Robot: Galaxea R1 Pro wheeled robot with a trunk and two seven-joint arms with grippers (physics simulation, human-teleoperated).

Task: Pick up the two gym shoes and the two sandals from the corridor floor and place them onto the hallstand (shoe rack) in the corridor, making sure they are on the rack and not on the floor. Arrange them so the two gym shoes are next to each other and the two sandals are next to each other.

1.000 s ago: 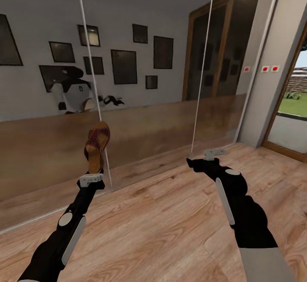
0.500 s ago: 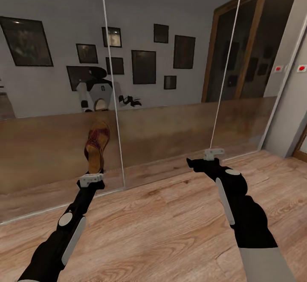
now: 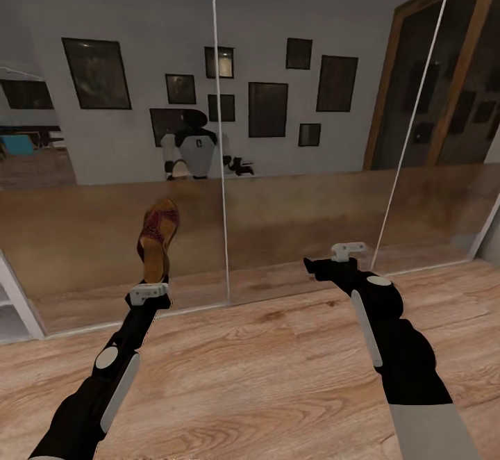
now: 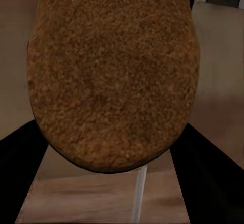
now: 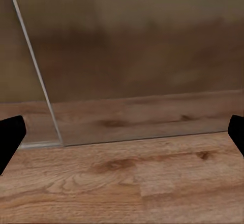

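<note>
My left gripper is shut on one dark brown sandal, held upright with its toe up and its tan footbed facing me. In the left wrist view the sandal's rough brown footbed sits between the black fingers. My right gripper hangs open and empty over the wood-grain corridor floor, its fingertips set wide apart. The gym shoes and the other sandal are out of view. A white unit's edge shows at the far left; I cannot tell whether it is the hallstand.
A mirrored sliding wardrobe stands right ahead and reflects the robot, framed pictures and a wooden door frame. Its bottom rail runs along the floor just beyond both grippers.
The camera has swung left, so the mirror panels and reflections have slid right in the picture. A white edge has come in at the left. Both arms hold the same pose.
</note>
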